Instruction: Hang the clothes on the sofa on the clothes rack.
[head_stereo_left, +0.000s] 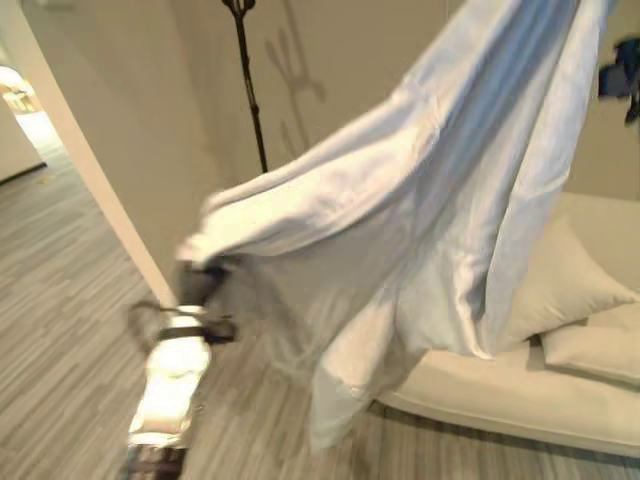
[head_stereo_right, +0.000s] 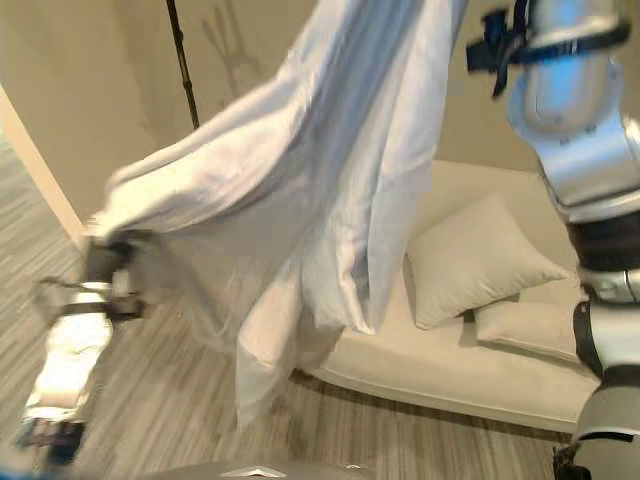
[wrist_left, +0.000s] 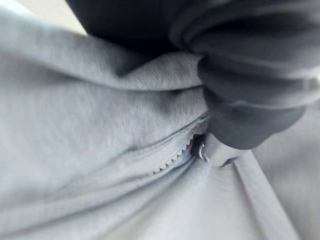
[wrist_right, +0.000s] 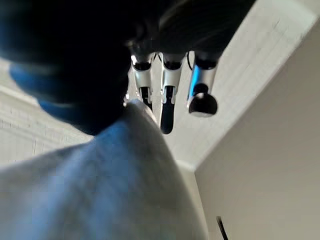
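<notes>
Left of the cream sofa (head_stereo_left: 520, 395) stands a black rack (head_stereo_left: 247, 85) against the wall. I hold a white garment (head_stereo_left: 420, 210) spread in the air, my left hand (head_stereo_left: 195, 283) gripping one edge low, my right hand (wrist_right: 167, 92) lifting its top with fingers hooked in cloth.

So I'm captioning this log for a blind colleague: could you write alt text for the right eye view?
A large white garment hangs spread in the air in front of the robot, its lower corner gathered at the left robot hand and its top running up out of the picture beside the raised right arm. Behind it stand a cream sofa with two cushions and a thin black clothes rack pole by the wall.
</notes>
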